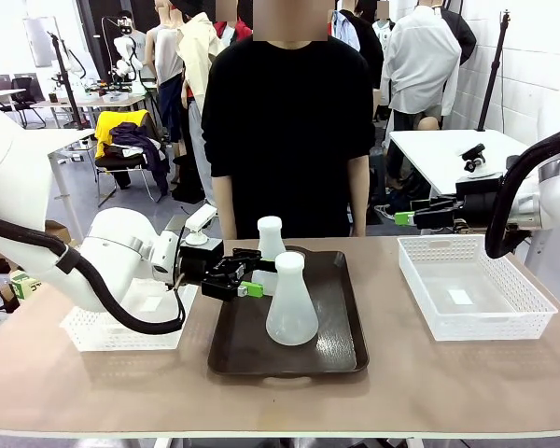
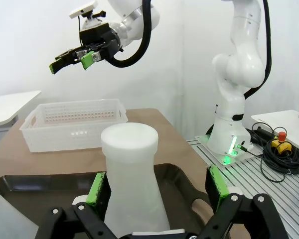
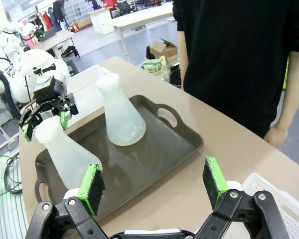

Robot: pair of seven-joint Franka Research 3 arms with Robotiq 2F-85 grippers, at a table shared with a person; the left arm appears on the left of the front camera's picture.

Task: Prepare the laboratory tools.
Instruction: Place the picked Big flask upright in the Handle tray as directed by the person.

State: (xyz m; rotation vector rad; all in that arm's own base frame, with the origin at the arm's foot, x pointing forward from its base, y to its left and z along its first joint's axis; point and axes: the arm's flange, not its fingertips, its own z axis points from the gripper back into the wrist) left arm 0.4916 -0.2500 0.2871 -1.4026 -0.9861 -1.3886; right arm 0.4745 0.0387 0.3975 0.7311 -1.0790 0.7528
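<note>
On the dark brown tray [image 1: 341,350] at the middle of the tabletop [image 1: 429,383] stand the two frosted flasks, both upright on their wide bases, which is likely why they sit steady without support. The near flask [image 1: 290,303] is toward the robot's edge of the tray; the far flask [image 1: 270,245] is behind it, toward the person [image 1: 289,121] standing at the far side with arms hanging down. The left end effector [image 1: 244,277] has its fingers spread wide and level with the tray, one green pad [image 2: 97,189] on each side of the near flask's body; in the left wrist view the flask sits between the pads with a gap showing on one side, so the grip does not look made yet. Coming in sideways at body height seems chosen so the pads meet the cone below the narrow neck. The right end effector [image 1: 413,217] hangs spread and empty above the tabletop, near the right white basket [image 1: 504,322], apparently waiting its turn. A second white basket [image 1: 93,334] lies under the left arm, a likely place for a flask to go.
</note>
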